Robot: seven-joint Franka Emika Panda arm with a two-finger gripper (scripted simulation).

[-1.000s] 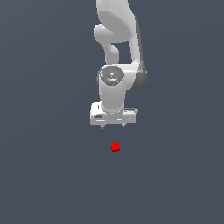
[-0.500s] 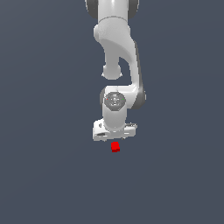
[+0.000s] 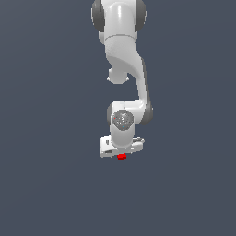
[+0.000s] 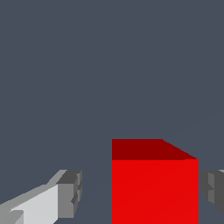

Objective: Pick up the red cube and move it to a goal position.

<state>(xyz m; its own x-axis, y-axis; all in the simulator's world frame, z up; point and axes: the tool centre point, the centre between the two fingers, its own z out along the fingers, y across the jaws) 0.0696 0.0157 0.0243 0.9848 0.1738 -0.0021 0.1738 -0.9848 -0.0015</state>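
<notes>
Since the earlier frame we are dropping our gripper (image 3: 120, 153) onto the cube (image 3: 121, 157) at lower centre, jaws spread and straddling it, readying a grasp.

We find no text, label, brand, number or sign to read anywhere in either view; every surface we see is plain and unmarked.

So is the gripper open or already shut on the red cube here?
Open. In the wrist view the gripper has a finger on each side of the red cube, with grey gaps showing between them.
</notes>
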